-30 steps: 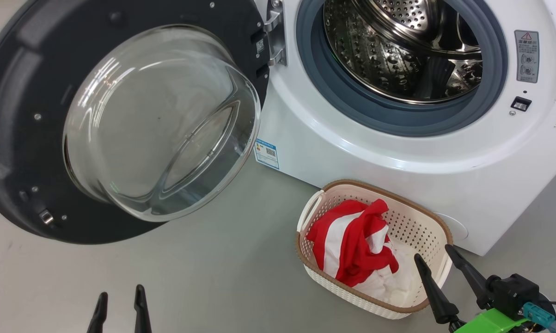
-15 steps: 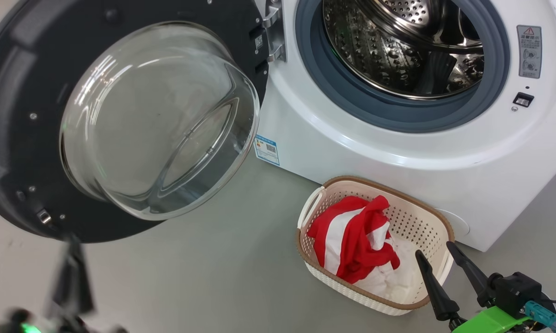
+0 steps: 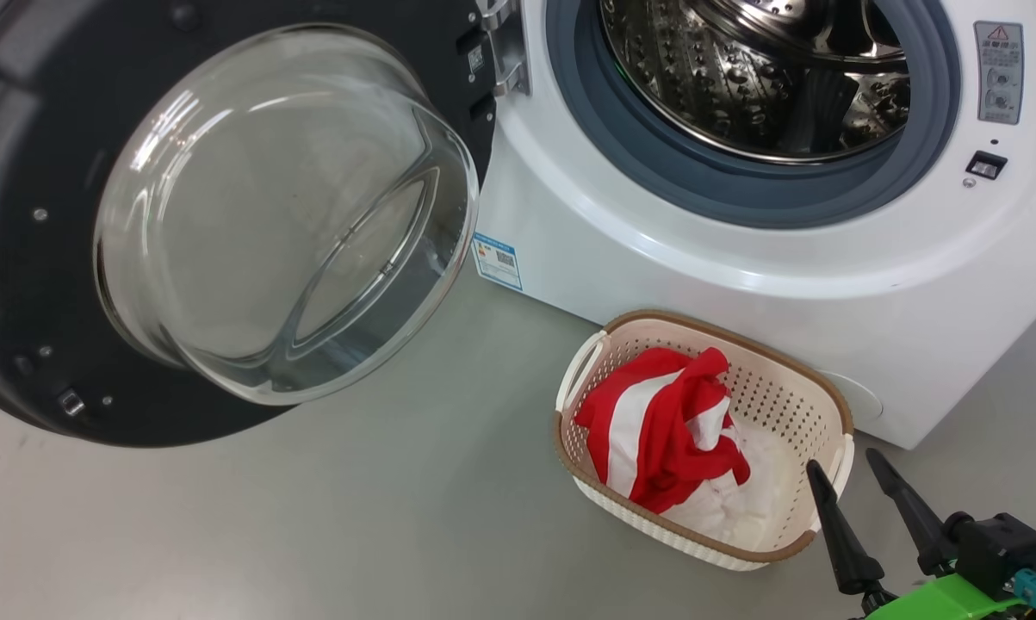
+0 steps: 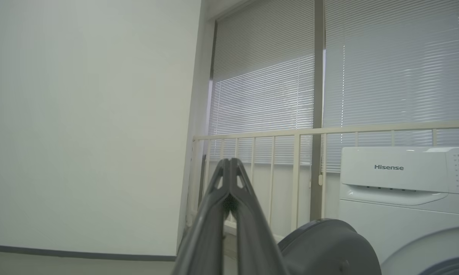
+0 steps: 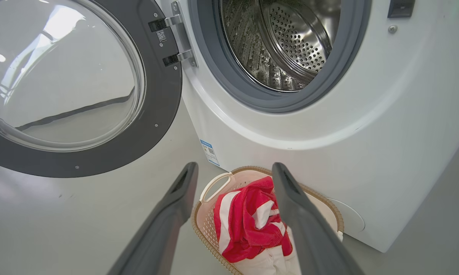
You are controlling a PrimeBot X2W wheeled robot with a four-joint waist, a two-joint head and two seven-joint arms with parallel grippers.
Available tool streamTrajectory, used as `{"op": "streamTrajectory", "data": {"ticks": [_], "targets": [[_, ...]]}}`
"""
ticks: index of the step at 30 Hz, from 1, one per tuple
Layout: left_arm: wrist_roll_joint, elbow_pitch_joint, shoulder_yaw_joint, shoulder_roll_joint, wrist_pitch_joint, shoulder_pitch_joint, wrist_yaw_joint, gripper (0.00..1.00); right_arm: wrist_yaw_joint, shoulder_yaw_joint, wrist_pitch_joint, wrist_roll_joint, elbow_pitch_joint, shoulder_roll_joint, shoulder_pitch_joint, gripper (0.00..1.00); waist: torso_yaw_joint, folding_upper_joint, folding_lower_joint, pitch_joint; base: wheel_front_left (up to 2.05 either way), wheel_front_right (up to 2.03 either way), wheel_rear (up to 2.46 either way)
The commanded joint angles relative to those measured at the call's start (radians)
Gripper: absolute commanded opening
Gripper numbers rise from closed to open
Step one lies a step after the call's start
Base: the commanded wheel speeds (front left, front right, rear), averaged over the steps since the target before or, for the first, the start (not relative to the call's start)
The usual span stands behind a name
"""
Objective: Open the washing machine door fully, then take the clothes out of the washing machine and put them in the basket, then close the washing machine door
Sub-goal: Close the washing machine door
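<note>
The washing machine (image 3: 741,275) stands with its steel drum (image 3: 759,77) bare inside. Its door (image 3: 225,215) is swung wide to the left, black rim and glass bowl facing me. The red and white clothes (image 3: 664,430) lie in the cream basket (image 3: 828,405) on the floor in front of the machine. My right gripper (image 3: 845,469) is open and empty at the basket's near right corner; in the right wrist view the right gripper (image 5: 233,170) frames the clothes (image 5: 248,221). My left gripper (image 4: 229,162) is shut on nothing, pointing at a wall and window, with the door's (image 4: 328,244) back beside it.
Grey floor (image 3: 354,517) spreads in front of the machine and under the door. A blue sticker (image 3: 498,258) marks the machine's lower left corner. The left wrist view shows a white wall (image 4: 88,126), blinds (image 4: 366,76), a cream railing (image 4: 290,133) and the machine's top panel (image 4: 389,168).
My left gripper has shut, swung up at the lower left and left the head view. The head camera has shifted slightly. The right gripper stays open by the basket.
</note>
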Motion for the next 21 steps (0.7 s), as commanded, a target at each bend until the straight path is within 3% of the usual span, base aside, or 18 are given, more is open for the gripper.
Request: {"op": "streamTrajectory", "data": {"ticks": [1, 10, 16, 17, 21], "targets": [[-0.021, 0.004, 0.029, 0.062, 0.01, -0.035, -0.005, 0.0, 0.006, 0.015, -0.006, -0.013, -0.028, -0.008, -0.003, 1.0, 0.0, -0.0001, 0.0, 0.007, 0.0, 0.0, 0.0], [-0.344, 0.407, -0.039, 0.259, 0.248, -0.239, -0.006, 0.0, 0.006, -0.004, -0.006, -0.026, -0.054, -0.021, -0.006, 1.0, -0.021, -0.0001, 0.0, 0.069, 0.0, 0.0, 0.0], [-0.552, 0.602, -0.106, 0.306, 0.544, -0.295, -0.006, 0.0, 0.006, -0.003, -0.006, -0.03, -0.059, -0.038, -0.018, 1.0, -0.023, -0.0001, 0.0, 0.108, 0.0, 0.0, 0.0], [-0.552, 0.602, -0.106, 0.306, 0.544, -0.295, -0.006, 0.0, 0.006, -0.003, -0.006, -0.03, -0.059, -0.038, -0.018, 1.0, -0.023, -0.0001, 0.0, 0.108, 0.0, 0.0, 0.0], [-0.645, 0.634, -0.147, 0.322, 0.706, -0.3, -0.006, 0.0, 0.006, -0.006, -0.006, -0.03, -0.064, -0.05, -0.025, 1.0, -0.021, -0.0001, 0.0, 0.125, 0.0, 0.0, 0.0]]}}
